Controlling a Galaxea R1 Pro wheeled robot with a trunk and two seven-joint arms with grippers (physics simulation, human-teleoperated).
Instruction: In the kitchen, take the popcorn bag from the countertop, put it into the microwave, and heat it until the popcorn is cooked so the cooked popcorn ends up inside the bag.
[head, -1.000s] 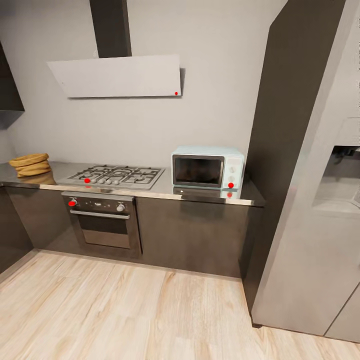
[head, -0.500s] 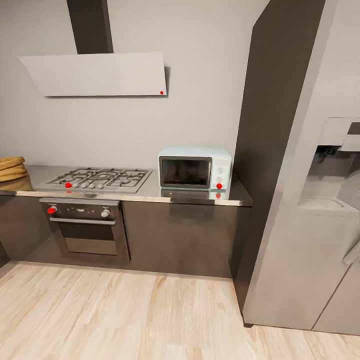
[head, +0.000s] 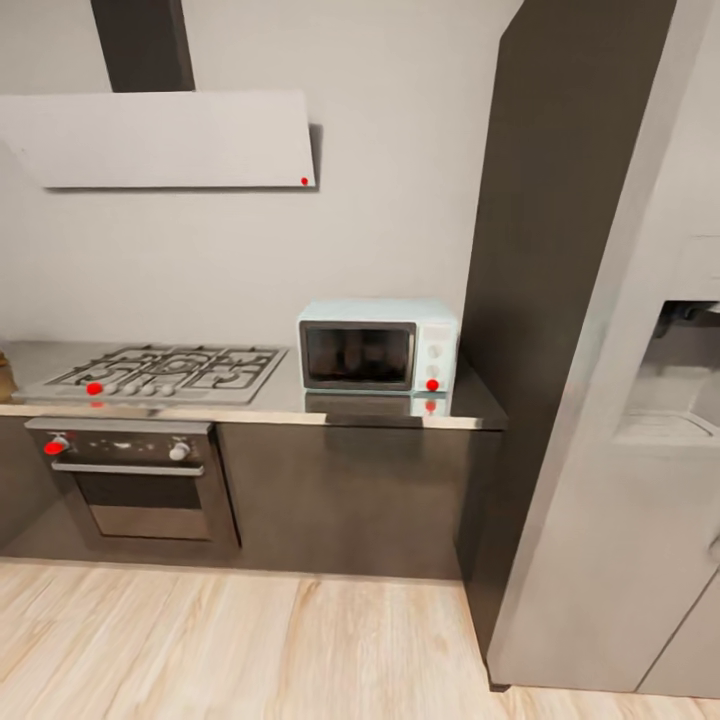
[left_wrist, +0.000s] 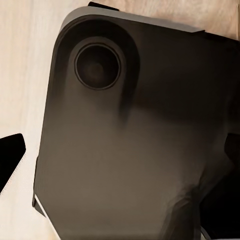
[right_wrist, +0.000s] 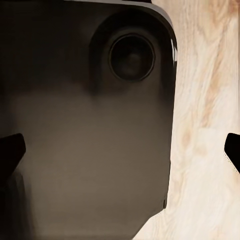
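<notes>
View has swung right over the last second: camera moving, not the kitchen fittings. Microwave (head: 378, 345) now sits near centre, door shut, on the bench (head: 250, 408) between the hob (head: 160, 370) and the tall dark cabinet (head: 540, 250). Fridge (head: 640, 450) takes the right side. Oven (head: 130, 475) below the hob.

Bag was plain at the far left of the bench a second ago; now only a tan sliver (head: 4, 378) at the frame edge, probably its side. Popcorn not discernible.

Judgement: robot is turning away from the bag and toward the microwave, so the pickup is not yet done. Perhaps opening the door first.

Both wrist views look down on the robot's dark base and wood floor (right_wrist: 205, 125). Left tool (left_wrist: 120, 160) and right tool (right_wrist: 120, 150): fingertips wide apart, holding nothing.
</notes>
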